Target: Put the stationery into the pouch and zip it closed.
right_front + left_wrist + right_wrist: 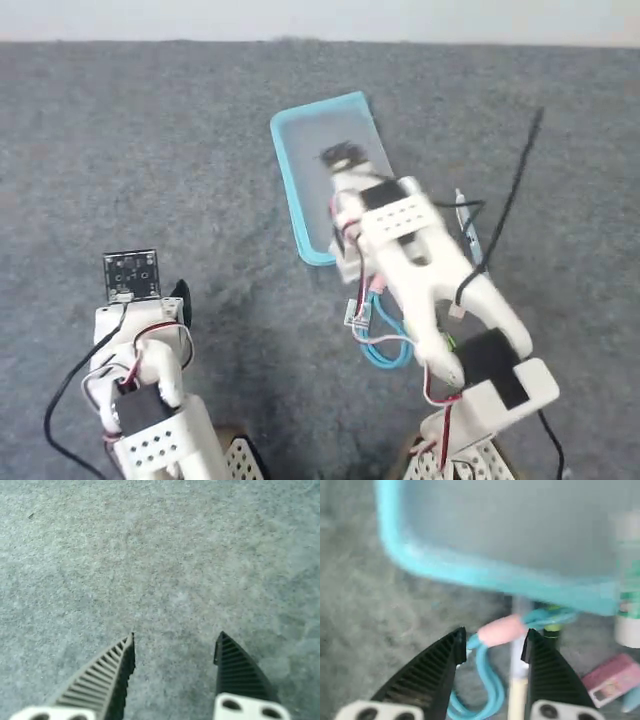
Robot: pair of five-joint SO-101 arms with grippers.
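Right end effector (495, 632): we see its jaws apart, one on each side of a pink piece (501, 629). They are not clamped on it, and we cannot tell whether a tip touches it.
Pink piece: it is threaded on a blue cord (487, 677) that loops just beside the pouch's near rim. It looks to us like the pull for the zip, though that is our guess.
Pen (517, 695): a pale barrel lying next to the cord, on the table and outside the pouch.
Pink eraser (612, 677): on the table a little farther out, also outside.
Glue stick (627, 580): it lies across the line of the pouch's rim. We judge it is on top of the pouch, not inside it.
Pouch (320, 135): a translucent pouch with a teal border, flat on the table (150, 130) at about 12 o'clock in the high view. We cannot tell whether its zip stands open.
Blue cord in the high view (390, 350): at about 5 o'clock from the pouch, under the right arm (430, 270).
Left end effector (176, 636): jaws apart over bare grey table, holding nothing, at about 7 o'clock from the pouch and well apart from it.
Done: nothing that we can confirm, since we see no item inside the pouch.
Left: we judge that the pen, eraser and glue stick must each go in, and then the zip must be drawn shut.
In the way: the right arm covers the pouch's near corner from above. The cord and pen lie so close together that closing the jaws could catch both.
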